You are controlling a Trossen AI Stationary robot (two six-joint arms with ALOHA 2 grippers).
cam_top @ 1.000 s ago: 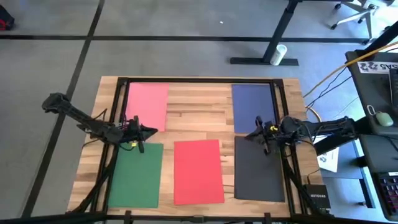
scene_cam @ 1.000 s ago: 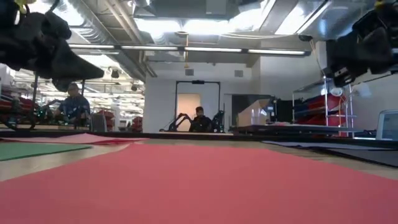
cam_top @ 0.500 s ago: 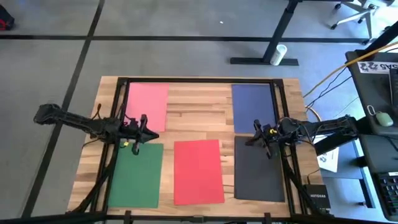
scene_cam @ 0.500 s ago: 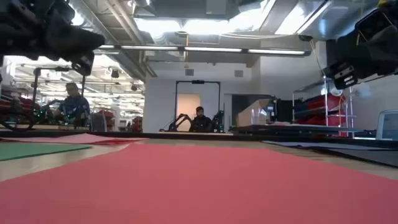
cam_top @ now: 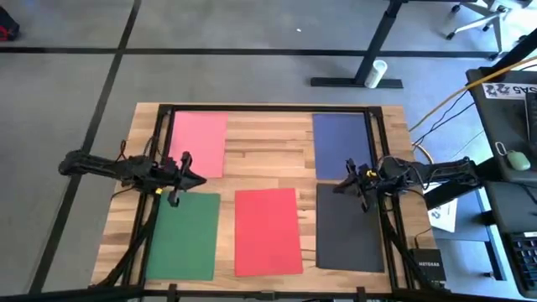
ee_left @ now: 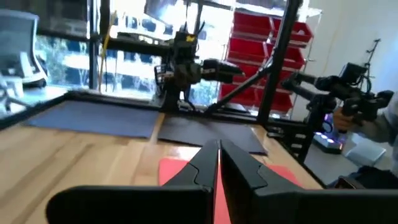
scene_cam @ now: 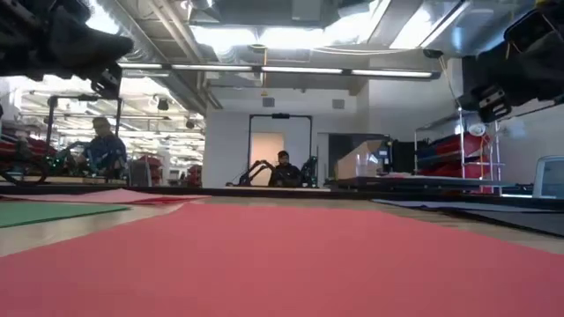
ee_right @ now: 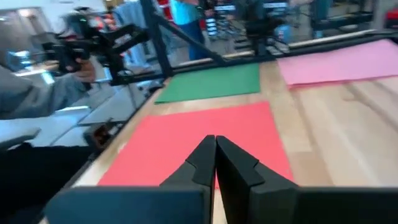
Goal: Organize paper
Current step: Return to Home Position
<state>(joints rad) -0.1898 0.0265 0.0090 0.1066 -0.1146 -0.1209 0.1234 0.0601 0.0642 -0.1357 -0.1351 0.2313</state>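
Five sheets of paper lie flat on the wooden table: pink (cam_top: 199,143) far left, navy blue (cam_top: 342,144) far right, green (cam_top: 183,236) near left, red (cam_top: 267,231) near middle, dark grey (cam_top: 348,226) near right. My left gripper (cam_top: 195,179) hovers shut over the bare wood between the pink and green sheets, its closed tips (ee_left: 217,147) pointing toward the table's right. My right gripper (cam_top: 340,185) hovers shut at the far left corner of the dark grey sheet, its closed tips (ee_right: 215,142) pointing toward the red sheet (ee_right: 205,140). Neither touches any paper.
Black frame rails (cam_top: 268,109) run along the table's far, left and right edges. Off the right edge lie a white printed sheet (cam_top: 442,215) and a small black box (cam_top: 426,265). A person's hands with a controller (ee_left: 356,102) show beyond the table.
My left gripper has risen and drawn back a little toward the table's left edge, staying shut. My right gripper has risen slightly. The sheets have not moved.
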